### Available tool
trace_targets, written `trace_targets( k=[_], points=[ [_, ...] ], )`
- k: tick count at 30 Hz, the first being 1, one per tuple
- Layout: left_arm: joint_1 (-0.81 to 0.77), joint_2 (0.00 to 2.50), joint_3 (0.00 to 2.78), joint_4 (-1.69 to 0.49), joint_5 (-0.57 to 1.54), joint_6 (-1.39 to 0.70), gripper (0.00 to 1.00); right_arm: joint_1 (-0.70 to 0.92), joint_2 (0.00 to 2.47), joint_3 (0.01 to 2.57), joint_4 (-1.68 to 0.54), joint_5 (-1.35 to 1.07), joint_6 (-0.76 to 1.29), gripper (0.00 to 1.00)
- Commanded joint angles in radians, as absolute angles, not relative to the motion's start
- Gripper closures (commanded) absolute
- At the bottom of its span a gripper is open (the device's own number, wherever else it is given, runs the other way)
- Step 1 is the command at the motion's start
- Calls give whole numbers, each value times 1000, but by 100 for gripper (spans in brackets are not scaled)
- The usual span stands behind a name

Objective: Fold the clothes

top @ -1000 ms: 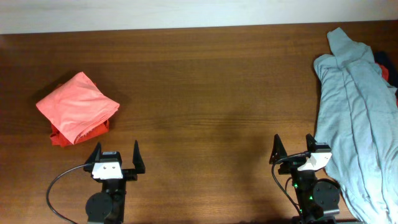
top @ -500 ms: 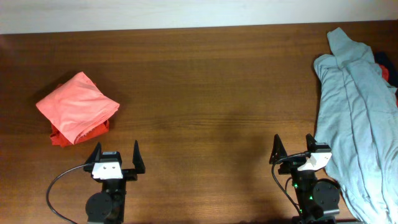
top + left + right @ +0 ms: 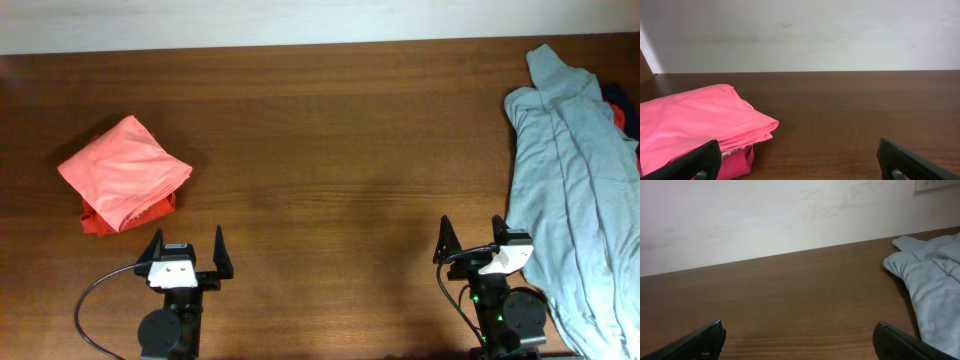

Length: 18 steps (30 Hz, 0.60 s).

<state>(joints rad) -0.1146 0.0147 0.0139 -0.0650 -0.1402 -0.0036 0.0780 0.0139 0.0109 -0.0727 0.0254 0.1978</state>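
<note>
Overhead: coral-red garment (image 3: 125,170) sits far left on the table (image 3: 330,150) as a compact folded bundle. It lies on top of an orange-red one (image 3: 95,222), which peeks out at the near-left edge. Looks like these two are done.
Grey-blue shirt (image 3: 570,190) lies unfolded and rumpled along the right edge, w/ a dark navy piece (image 3: 612,95) showing under its far side. So the bulk of the job is left, approx. half at best.
Shirt's long axis runs far-to-near, narrow end toward the far edge and broad end off the near-right corner. The coral bundle sits as a diamond, one corner pointing right.
Left gripper (image 3: 187,238) and right gripper (image 3: 470,232) are both parked at the near edge, jaws spread wide, nothing between them.

Left wrist: coral bundle (image 3: 695,120) ahead-left, folded edge facing right, layers stacked. Left gripper (image 3: 799,145) spread, empty.

Right wrist: shirt (image 3: 935,280) ahead-right, near the fingers but not touching. Its far tip points toward the wall. Right gripper (image 3: 799,326) spread, empty.
</note>
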Motion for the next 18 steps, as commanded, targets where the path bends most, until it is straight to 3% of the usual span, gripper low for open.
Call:
trace_targets(
  k=[1,11,18],
  points=[
    [-109,6,9,-65,-154,0,1,72,7,6,-79,5,192,1],
    [-109,59,96,-89,-109,-39,1,72,20,82,-189,21,191,1],
    [-109,314,310,-186,-108,-40,1,71,200,264,-279,43,189,1]
  ],
)
